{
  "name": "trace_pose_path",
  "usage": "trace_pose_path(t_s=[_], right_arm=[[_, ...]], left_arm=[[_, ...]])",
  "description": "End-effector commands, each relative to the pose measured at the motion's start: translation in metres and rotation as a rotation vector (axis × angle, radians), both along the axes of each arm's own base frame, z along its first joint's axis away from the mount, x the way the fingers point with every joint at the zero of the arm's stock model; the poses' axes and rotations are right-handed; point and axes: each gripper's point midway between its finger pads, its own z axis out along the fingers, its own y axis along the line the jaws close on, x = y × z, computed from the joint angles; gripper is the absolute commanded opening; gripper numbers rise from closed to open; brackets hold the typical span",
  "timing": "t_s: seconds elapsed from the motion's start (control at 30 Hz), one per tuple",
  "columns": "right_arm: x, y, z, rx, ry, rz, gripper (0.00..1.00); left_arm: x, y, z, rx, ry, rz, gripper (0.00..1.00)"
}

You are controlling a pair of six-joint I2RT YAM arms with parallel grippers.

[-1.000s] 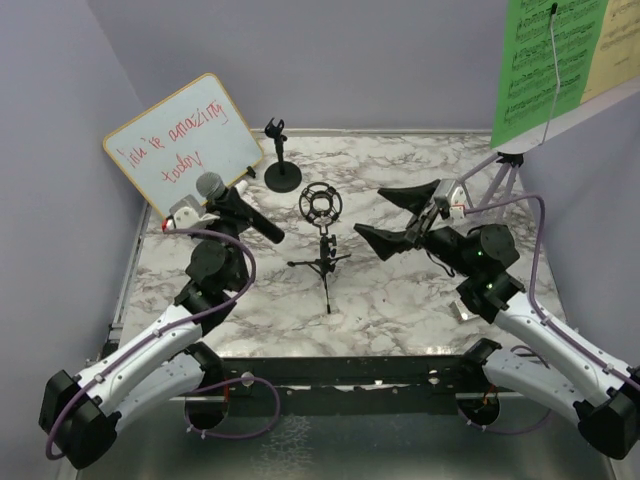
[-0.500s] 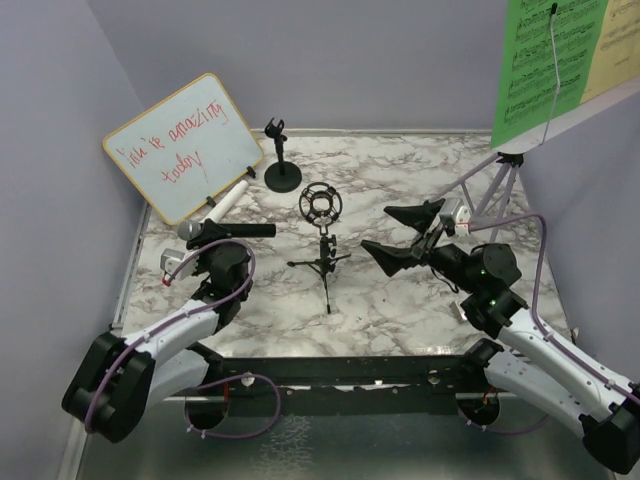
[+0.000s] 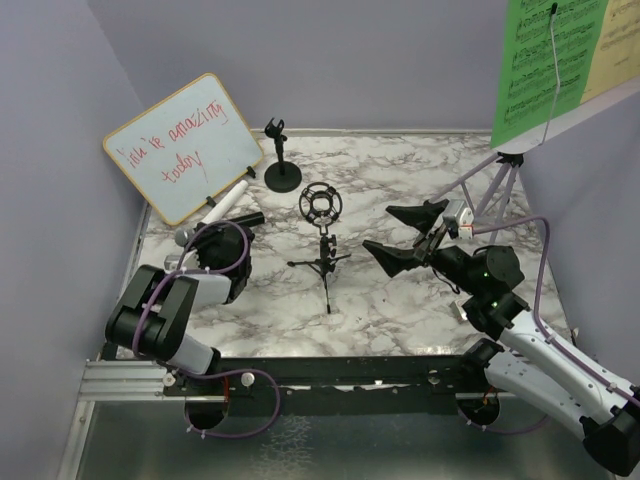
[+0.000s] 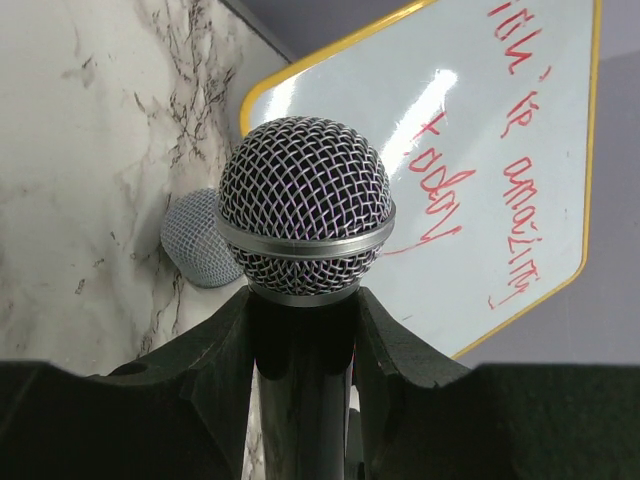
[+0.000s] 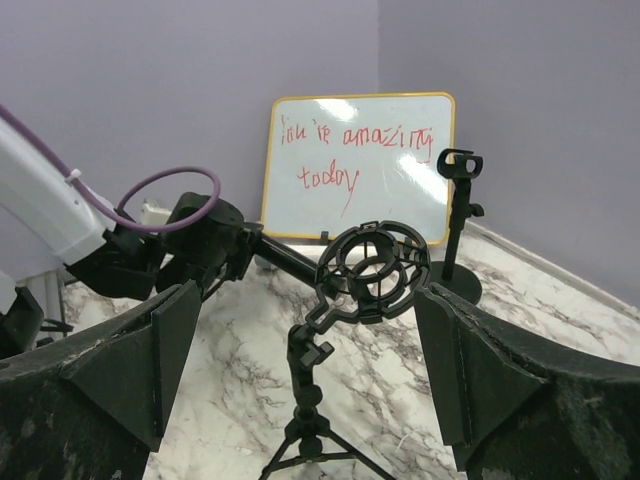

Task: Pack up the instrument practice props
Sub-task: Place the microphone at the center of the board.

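Well, the grey mesh-headed microphone with the black handle (image 4: 305,205) is the one thing we have in hand. The left gripper (image 4: 303,345) is clenched round its handle just below the head, at the left side of the white marble-patterned table (image 3: 400,300). A second grey-headed microphone (image 4: 200,252) lies on the table beyond it, close to the wood-framed whiteboard with red writing (image 3: 185,145).

The black tripod with its ring mount (image 3: 321,240) stands mid-table, and the black round-base mic holder (image 3: 281,175) stands upright behind it. The right gripper (image 3: 402,235) faces the tripod, spread wide and empty. At the back right, the lilac music rack (image 3: 495,185) carries the green sheet (image 3: 535,70) and the yellow sheet (image 3: 610,45).

We judge the packing barely begun. One microphone is grasped, no box or bag shows, and everything else waits.
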Motion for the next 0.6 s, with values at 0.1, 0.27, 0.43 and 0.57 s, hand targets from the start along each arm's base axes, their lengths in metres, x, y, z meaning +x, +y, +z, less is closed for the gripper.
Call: trace_pose_path(t_s=[0.1,0.27,0.43,0.57], right_arm=[[0.006,-0.003,-0.004,-0.014,-0.007,-0.038,0.96],[0.009,-0.004,-0.007,-0.024,-0.004,-0.047,0.96],[0.009,0.000,-0.011,-0.037,0.007,-0.032,0.96],[0.008,0.000,-0.010,-0.038,0.003,-0.030,0.96]], left_arm=[[0.024,-0.001,-0.025,-0.128,-0.051,0.011,0.16],[0.028,0.006,-0.036,-0.137,-0.047,0.047,0.30],[0.038,0.010,-0.048,-0.171,-0.053,0.066,0.49],[0.044,0.013,-0.054,-0.192,-0.061,0.079,0.60]])
